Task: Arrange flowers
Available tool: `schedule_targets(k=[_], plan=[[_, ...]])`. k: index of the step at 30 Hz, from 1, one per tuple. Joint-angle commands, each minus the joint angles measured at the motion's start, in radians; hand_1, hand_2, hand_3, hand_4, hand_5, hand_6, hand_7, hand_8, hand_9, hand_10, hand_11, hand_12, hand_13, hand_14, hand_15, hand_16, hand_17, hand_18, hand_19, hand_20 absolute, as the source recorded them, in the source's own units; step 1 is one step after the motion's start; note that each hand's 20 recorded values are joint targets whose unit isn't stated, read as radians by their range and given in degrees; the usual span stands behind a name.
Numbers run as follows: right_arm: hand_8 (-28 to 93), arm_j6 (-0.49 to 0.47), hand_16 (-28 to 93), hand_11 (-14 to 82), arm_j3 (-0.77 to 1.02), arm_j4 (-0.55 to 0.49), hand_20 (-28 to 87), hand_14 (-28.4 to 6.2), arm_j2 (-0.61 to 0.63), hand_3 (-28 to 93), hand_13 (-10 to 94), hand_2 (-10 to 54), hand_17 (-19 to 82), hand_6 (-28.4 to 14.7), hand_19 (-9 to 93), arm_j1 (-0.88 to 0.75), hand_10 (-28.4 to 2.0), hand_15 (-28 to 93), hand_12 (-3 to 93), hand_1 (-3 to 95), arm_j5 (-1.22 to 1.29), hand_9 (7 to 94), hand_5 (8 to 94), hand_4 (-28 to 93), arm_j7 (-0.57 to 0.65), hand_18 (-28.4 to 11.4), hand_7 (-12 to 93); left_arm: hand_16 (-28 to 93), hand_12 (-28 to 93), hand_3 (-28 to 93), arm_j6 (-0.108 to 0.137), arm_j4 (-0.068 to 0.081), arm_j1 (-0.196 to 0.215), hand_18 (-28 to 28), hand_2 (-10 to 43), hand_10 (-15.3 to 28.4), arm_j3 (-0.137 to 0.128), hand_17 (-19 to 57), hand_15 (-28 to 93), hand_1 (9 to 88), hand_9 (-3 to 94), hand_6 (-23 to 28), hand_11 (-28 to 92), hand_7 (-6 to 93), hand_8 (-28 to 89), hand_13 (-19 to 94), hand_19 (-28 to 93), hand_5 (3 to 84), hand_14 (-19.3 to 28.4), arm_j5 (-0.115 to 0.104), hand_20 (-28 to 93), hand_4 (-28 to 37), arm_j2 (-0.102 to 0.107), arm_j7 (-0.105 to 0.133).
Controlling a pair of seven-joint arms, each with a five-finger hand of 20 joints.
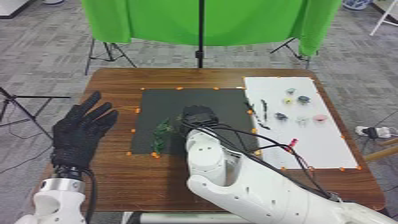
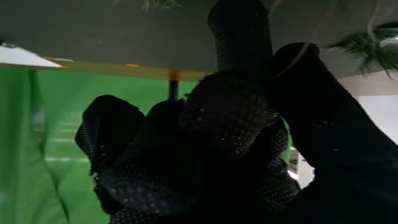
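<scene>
In the head view, the right hand [image 1: 200,116] is over the black mat [image 1: 164,102], beside a green sprig [image 1: 162,135]. The right hand [image 2: 226,117] in the right wrist view has most fingers curled, one straighter, with the thumb alongside. A thin pale strand crosses the thumb; whether it is held, I cannot tell. Green foliage [image 2: 362,47] and a leafy tip [image 2: 160,4] are beyond the hand. My left hand [image 1: 82,131] is open at the table's left side. On the white sheet [image 1: 275,90] lie a dark-leaved stem [image 1: 258,115], a pink flower [image 1: 320,118] and several small blooms.
Orange tape pieces mark the edges of mat and sheet on the wooden table [image 1: 115,185]. Dark cables run along the right arm, across the sheet's lower part, near a small red item [image 1: 293,142]. A green cloth [image 1: 204,20] hangs on stands behind.
</scene>
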Motion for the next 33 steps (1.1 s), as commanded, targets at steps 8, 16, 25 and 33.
schedule_targets(k=[8, 16, 25, 33], plan=[[-17, -0.017, 17, 58.4, -0.006, 0.0, 68, -10.9, -0.017, 72, 94, 5.0, 58, 1.0, 93, 0.014, -11.9, 73, 12.1, 35.9, -0.011, 93.7, 93.7, -26, 0.015, -27.2, 36, -10, 10, 79, -0.016, 0.012, -0.002, 24.4, 10.3, 20.3, 0.011, -10.2, 50, 20.9, 33.7, 9.7, 25, 11.4, -9, 24, 54, 37.2, 27.0, 0.007, 8, -28.3, -0.004, -0.013], [-16, -0.063, 17, 57.9, 0.004, -0.012, 68, -10.7, -0.016, 73, 94, 0.3, 58, 0.7, 93, -0.001, -11.7, 73, 12.4, 35.1, -0.018, 93.7, 93.7, -25, 0.012, -27.1, 36, -10, 10, 79, -0.013, 0.008, 0.008, 24.3, 10.3, 20.3, 0.006, -10.2, 50, 20.9, 33.7, 9.7, 25, 11.3, -9, 24, 54, 37.2, 27.0, 0.008, 8, -28.3, -0.007, -0.012], [-16, -0.008, 18, 57.5, 0.123, -0.1, 68, -10.6, 0.024, 73, 93, -0.6, 58, 0.6, 93, -0.068, -11.5, 73, 12.6, 34.2, -0.07, 93.7, 93.7, -26, -0.045, -27.1, 35, -10, 10, 79, -0.004, 0.005, 0.04, 24.4, 10.6, 20.3, 0.009, -10.2, 50, 20.7, 33.7, 9.7, 25, 11.2, -9, 24, 54, 37.3, 27.0, -0.012, 8, -28.3, -0.014, 0.033], [-14, 0.08, 17, 50.3, 0.37, -0.241, 65, -11.7, 0.201, 73, 89, -1.4, 54, -0.8, 93, -0.128, -11.9, 73, 15.5, 33.8, 0.046, 93.7, 93.7, -25, 0.017, -27.3, 24, -10, 10, 79, 0.008, 0.001, 0.057, 24.4, 10.7, 20.4, -0.019, -10.3, 50, 20.4, 33.7, 9.8, 25, 11.2, -9, 24, 54, 37.3, 27.1, -0.011, 8, -28.3, -0.02, 0.044]])
